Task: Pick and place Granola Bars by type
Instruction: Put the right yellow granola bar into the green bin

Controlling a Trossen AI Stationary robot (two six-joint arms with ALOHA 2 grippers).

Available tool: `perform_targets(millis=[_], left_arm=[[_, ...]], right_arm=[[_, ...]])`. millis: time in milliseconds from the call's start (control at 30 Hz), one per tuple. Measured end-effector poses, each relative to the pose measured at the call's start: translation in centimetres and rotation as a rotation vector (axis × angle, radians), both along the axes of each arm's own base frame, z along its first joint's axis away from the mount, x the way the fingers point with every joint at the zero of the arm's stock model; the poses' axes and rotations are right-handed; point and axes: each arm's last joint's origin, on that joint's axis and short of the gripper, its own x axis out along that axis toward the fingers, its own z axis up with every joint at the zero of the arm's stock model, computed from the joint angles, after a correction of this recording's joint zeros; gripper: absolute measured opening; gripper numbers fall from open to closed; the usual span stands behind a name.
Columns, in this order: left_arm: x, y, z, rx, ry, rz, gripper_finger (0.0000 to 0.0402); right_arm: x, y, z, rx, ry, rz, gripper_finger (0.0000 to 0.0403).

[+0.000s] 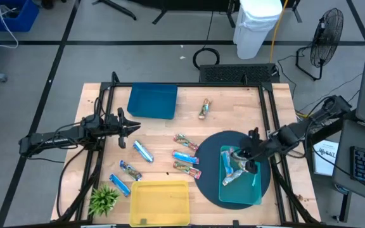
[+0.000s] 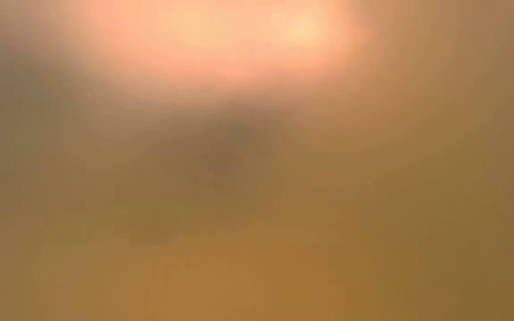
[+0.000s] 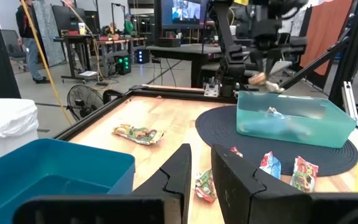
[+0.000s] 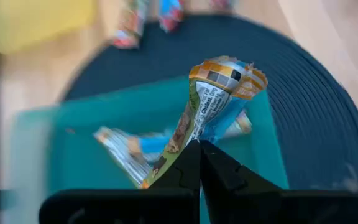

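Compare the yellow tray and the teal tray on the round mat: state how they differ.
The yellow tray sits directly on the wooden table; the teal tray sits on a dark round mat. The yellow tray looks empty; the teal tray holds granola bars. The right tool hangs over the teal tray, shut on a bar; nothing hovers over the yellow one. Both are shallow rectangular trays.

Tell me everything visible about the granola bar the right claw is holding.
The held bar is a small bar in a shiny, crinkled wrapper, printed orange and checkered at its crimped far end, with white text, green and blue panels. The right claw pinches it at one end, its fingers closed on the wrapper, so the bar stands out past the fingertips. It hangs above the teal tray, which sits on a dark round mat. Another blue-and-silver bar already lies in the tray beneath it.
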Motion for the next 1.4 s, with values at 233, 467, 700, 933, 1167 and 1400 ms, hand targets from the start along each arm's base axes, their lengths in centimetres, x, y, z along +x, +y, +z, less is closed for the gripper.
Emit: perform_targets(millis=[233, 467, 700, 933, 1167, 1400], left_arm=[[0.0, 0.0, 0.0, 0.0, 0.0, 0.0, 0.007], [0.0, 0.0, 0.0, 0.0, 0.0, 0.0, 0.007], [0.0, 0.0, 0.0, 0.0, 0.0, 0.0, 0.007], [0.0, 0.0, 0.0, 0.0, 0.0, 0.0, 0.007], [0.0, 0.0, 0.0, 0.0, 0.0, 0.0, 0.007], [0.0, 0.0, 0.0, 0.0, 0.0, 0.0, 0.007]], right_arm=[[-0.9, 0.0, -3.3, 0.008, 0.094, -0.086, 0.0], [-2.1, -0.6, -6.7, 0.018, 0.197, -0.156, 0.0], [-2.8, -0.9, -8.9, 0.063, 0.243, -0.189, 0.0], [-2.5, -0.7, -9.1, 0.085, 0.202, -0.175, 0.0], [-2.3, -0.6, -9.0, 0.102, 0.181, -0.173, 0.0], [-2.2, -0.5, -9.0, 0.111, 0.168, -0.171, 0.0]])
